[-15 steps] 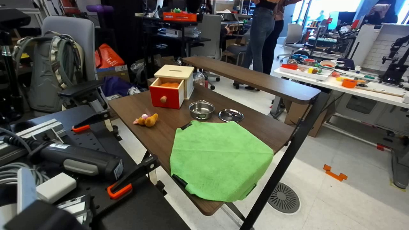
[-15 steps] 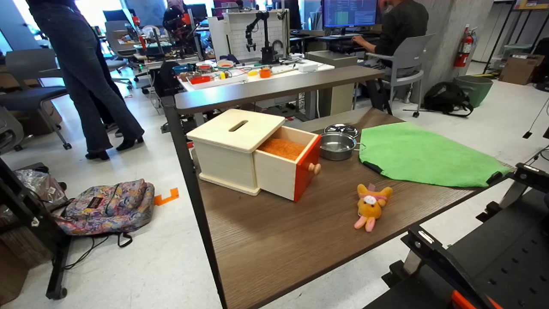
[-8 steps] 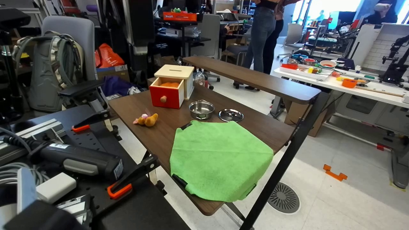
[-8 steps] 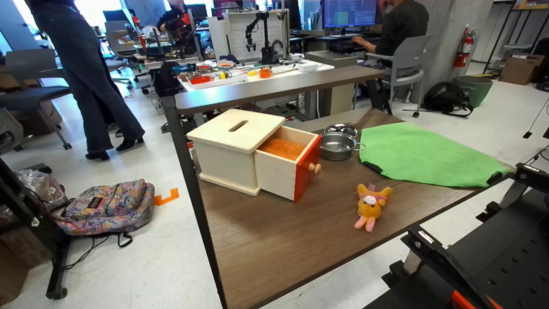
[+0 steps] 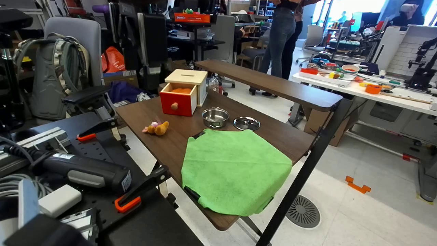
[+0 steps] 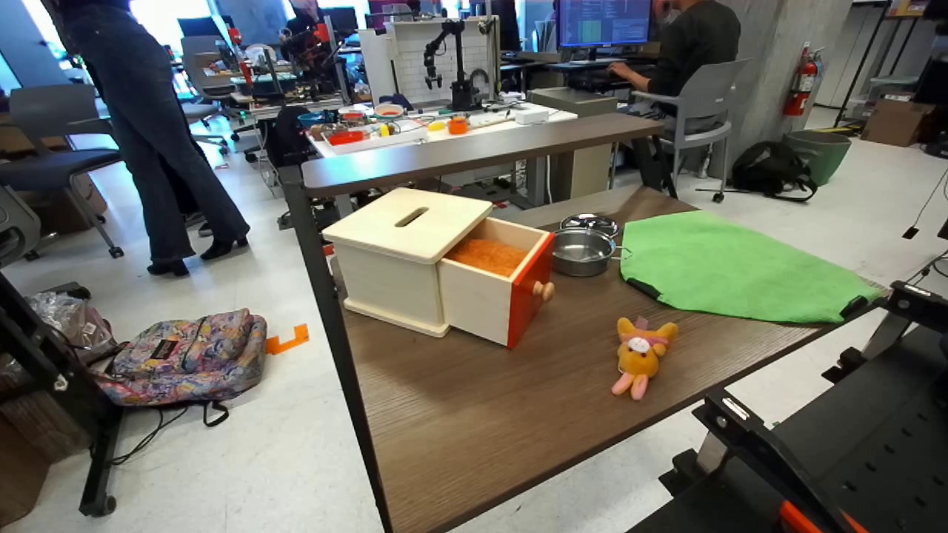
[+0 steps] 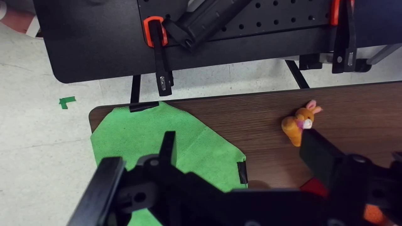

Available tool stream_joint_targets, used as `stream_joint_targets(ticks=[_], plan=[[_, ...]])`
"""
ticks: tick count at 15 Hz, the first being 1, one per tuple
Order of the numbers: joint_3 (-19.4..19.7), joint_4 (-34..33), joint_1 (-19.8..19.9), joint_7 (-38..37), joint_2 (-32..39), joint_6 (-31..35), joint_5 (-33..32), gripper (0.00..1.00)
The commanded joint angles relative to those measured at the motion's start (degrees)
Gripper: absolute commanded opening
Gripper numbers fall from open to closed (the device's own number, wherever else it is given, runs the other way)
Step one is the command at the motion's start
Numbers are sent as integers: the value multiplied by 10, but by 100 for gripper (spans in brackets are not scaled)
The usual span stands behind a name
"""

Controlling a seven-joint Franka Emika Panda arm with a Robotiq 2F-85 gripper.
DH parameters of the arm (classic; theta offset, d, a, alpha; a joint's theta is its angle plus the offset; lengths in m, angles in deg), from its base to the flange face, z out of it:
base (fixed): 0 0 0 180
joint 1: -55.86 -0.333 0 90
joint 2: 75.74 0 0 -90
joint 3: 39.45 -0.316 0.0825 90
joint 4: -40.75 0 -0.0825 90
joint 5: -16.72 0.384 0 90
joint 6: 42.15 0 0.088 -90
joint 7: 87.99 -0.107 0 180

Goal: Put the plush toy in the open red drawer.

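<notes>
The plush toy (image 5: 160, 128), a small orange-brown bunny with pink ears, lies on the brown table in both exterior views (image 6: 638, 361). The open red drawer (image 5: 177, 103) sticks out of the light wooden box; it also shows in an exterior view (image 6: 532, 289), with something orange inside. In the wrist view my gripper (image 7: 239, 138) is open and empty, high above the table. The plush toy (image 7: 292, 129) shows beside the right fingertip, which overlaps its edge in the picture. Only a corner of the drawer (image 7: 315, 186) shows there; the hand hides the rest.
A metal bowl (image 5: 215, 118) and a metal lid (image 5: 246, 123) lie beside the box. A green cloth (image 5: 235, 167) covers the table's near end. A raised shelf (image 5: 269, 83) runs along one side. Clamps (image 6: 748, 429) stick out from the black bench.
Dark parts of the arm or gripper have come into the top left of an exterior view and now show at the right edge in an exterior view. The plush toy and drawer have not moved.
</notes>
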Motion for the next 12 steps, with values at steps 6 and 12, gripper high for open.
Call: stream_joint_targets(ticks=[6,12], plan=[[-17,22,0,-10,49,86,8,100],[-45,4,-35,6,138,143,59,100]])
